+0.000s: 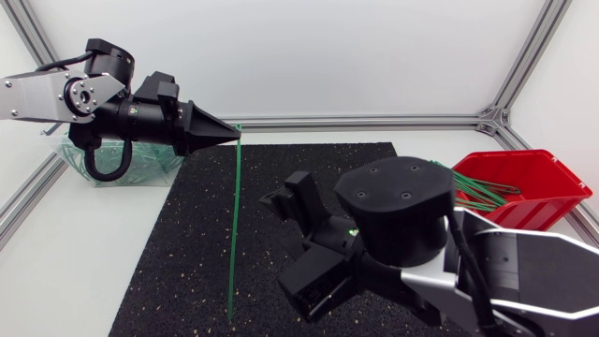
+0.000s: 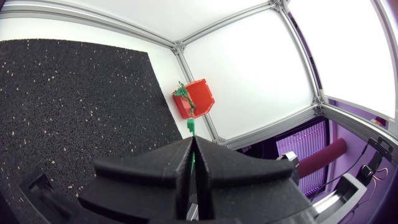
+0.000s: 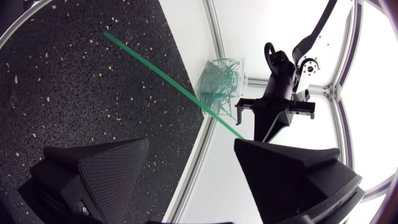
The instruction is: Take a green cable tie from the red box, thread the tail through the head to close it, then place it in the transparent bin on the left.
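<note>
1. Two arms are in view: the left arm (image 1: pixel 103 94) comes in at the far left corner, and the right arm (image 1: pixel 402 220) lies low over the near right part of the counter (image 1: pixel 65 271).
2. One tie (image 1: pixel 234 225) is out of the box. It is green, straight and unthreaded.
3. The left jaws are closed flat on the tie's upper end, with its head (image 2: pixel 190 126) poking out past their tips. The rest hangs down over the mat (image 1: pixel 178 253) (whether its tail touches the mat cannot be told).
4. The right jaws stand wide apart with nothing in them. They face the hanging tie from just beside it, and the tie runs ahead of them, not between the fingers (image 3: pixel 93 168).
5. One red box (image 1: pixel 547 192) sits at the right edge, beyond the mat. It holds a bunch of ties (image 1: pixel 482 190), too tangled to count.
6. One clear bin (image 1: pixel 154 167) stands at the far left, under and behind the left arm. Inside it is a tangle of ties (image 3: pixel 217 84), looped together, their number unclear.
7. One black speckled mat covers the middle of the counter.
</note>
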You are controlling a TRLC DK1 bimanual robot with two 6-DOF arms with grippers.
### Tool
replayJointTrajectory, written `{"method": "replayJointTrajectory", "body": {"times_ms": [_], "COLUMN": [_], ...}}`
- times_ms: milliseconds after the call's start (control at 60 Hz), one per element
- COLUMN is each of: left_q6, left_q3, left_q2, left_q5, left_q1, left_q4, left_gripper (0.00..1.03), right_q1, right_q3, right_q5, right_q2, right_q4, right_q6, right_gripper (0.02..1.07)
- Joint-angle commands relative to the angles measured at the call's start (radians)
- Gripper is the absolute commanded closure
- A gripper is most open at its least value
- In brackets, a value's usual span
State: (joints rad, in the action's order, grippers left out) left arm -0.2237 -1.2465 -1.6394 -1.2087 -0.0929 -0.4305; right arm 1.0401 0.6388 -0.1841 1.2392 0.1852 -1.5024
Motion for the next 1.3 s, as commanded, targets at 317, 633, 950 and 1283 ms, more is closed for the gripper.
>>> {"method": "replayJointTrajectory", "body": {"times_ms": [317, 633, 950, 1283], "left_q6": [0.133, 0.271, 0.359, 0.388], "left_q3": [-0.071, -0.123, -0.13, -0.133], "left_q2": [-0.071, -0.105, -0.122, -0.123], "left_q5": [-0.018, -0.02, -0.022, -0.022], "left_q1": [0.007, -0.001, -0.007, -0.016], "left_q4": [-0.137, -0.3, -0.369, -0.39], "left_gripper": [1.0, 1.0, 1.0, 1.0], "right_q1": [-0.011, -0.069, -0.089, -0.098], "right_q3": [-0.096, -0.137, -0.192, -0.174], "right_q5": [0.143, 0.295, 0.449, 0.551], "right_q2": [0.106, 0.186, 0.287, 0.375], "right_q4": [0.246, 0.41, 0.582, 0.669], "right_q6": [-0.194, -0.374, -0.587, -0.65], "right_gripper": [0.07, 0.07, 0.07, 0.07]}}
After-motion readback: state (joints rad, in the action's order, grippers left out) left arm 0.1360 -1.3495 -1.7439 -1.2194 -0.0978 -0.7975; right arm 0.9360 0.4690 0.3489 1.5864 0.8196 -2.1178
